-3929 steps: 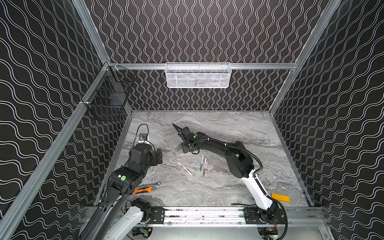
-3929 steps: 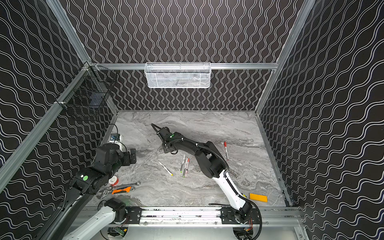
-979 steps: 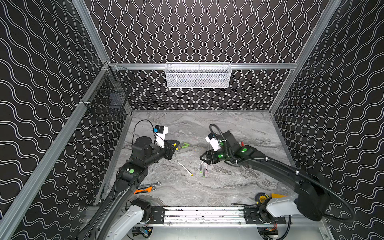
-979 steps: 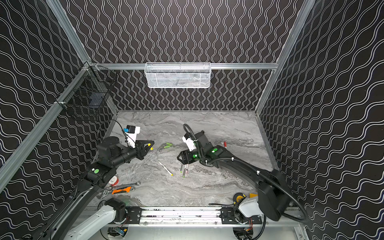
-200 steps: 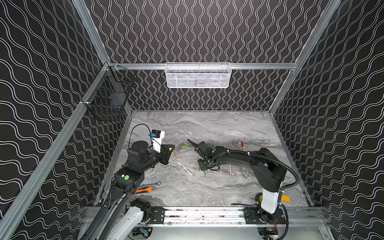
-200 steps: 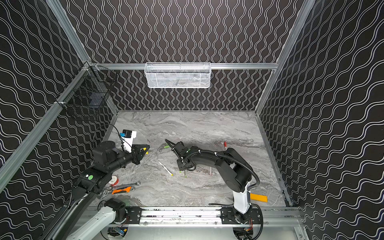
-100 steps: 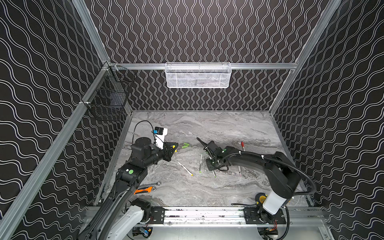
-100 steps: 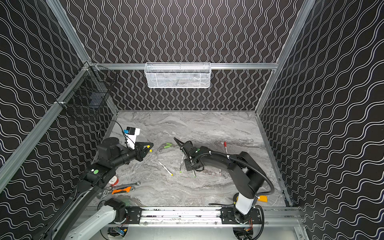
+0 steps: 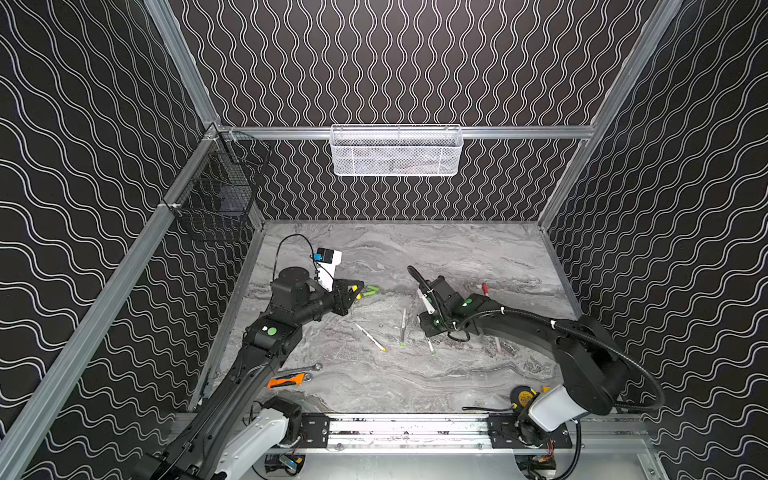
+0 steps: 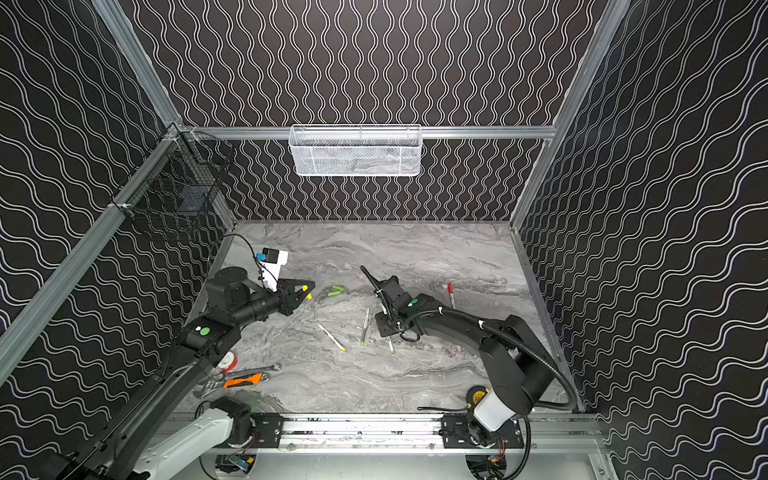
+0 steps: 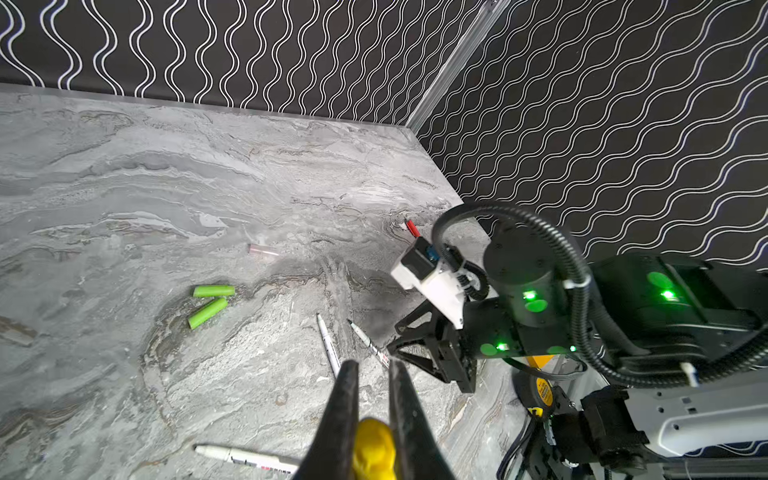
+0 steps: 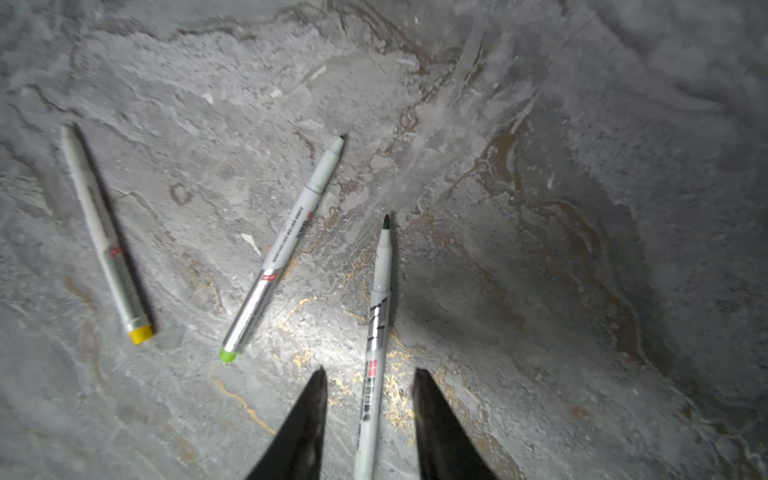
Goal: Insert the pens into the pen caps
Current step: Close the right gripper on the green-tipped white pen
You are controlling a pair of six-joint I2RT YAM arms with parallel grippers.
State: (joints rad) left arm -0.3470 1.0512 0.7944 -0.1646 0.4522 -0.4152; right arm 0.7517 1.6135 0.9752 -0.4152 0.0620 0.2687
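My left gripper (image 9: 357, 288) (image 11: 370, 366) hovers over the left of the table, shut on a yellow pen cap (image 11: 374, 449) (image 10: 304, 288). My right gripper (image 12: 370, 376) (image 9: 427, 329) points down at the table's middle, open. Its jaws straddle a green-tipped pen (image 12: 380, 291) lying flat, with a gap on each side. Beside that pen lie a green-ended pen (image 12: 286, 249) (image 9: 402, 326) and a yellow-ended pen (image 12: 104, 237) (image 9: 370, 336). Two green pen caps (image 9: 370, 291) (image 11: 210, 301) rest just beyond the left gripper. A red-capped pen (image 9: 485, 288) lies at the far right.
A silver wrench (image 9: 301, 369) and an orange-handled tool (image 9: 286, 380) lie near the front left. A yellow tape measure (image 9: 524, 399) sits by the right arm's base. A white mesh basket (image 9: 395, 151) hangs on the back wall and a black wire basket (image 9: 220, 195) on the left wall.
The right gripper has drawn away from the left gripper, toward the right, and its jaws have opened around the green-tipped pen on the table. The left gripper keeps the yellow cap.
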